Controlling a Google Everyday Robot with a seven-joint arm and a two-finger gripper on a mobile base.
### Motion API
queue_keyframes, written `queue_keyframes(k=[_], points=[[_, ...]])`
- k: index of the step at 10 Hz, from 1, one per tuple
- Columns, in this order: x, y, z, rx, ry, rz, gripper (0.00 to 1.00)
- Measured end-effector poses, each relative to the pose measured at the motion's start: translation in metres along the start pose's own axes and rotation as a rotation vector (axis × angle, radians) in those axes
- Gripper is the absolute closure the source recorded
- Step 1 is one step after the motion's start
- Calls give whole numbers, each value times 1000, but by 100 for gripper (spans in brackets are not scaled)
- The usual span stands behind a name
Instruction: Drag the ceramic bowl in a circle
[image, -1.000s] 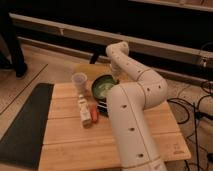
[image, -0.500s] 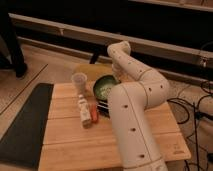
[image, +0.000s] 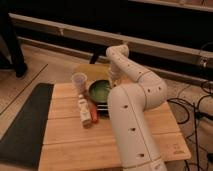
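- Camera view: the ceramic bowl (image: 99, 91) sits near the far edge of the wooden table (image: 145, 135), at about eleven o'clock from the table's centre, with the translucent cup (image: 79, 80) just beside it at its nine o'clock.
- The gripper (image: 114, 80) hangs at the bowl's two o'clock rim, behind the white arm (image: 131, 107); whether it is clenched or released I cannot tell.
- A bottle (image: 83, 111) and an orange object (image: 93, 113) lie at the bowl's seven o'clock, close by.
- Compared with half a second ago, bowl and arm have visibly moved, the bowl to the left and nearer; the circle seems barely under way.
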Motion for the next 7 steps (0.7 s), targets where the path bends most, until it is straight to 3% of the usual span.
queue_keyframes(k=[2, 4, 5, 7], points=[[-8, -2, -12, -1, -29, 0, 27], [-26, -4, -42, 8, -106, -11, 27], [-30, -4, -48, 10, -123, -14, 27], [-29, -4, -46, 10, -117, -14, 27]])
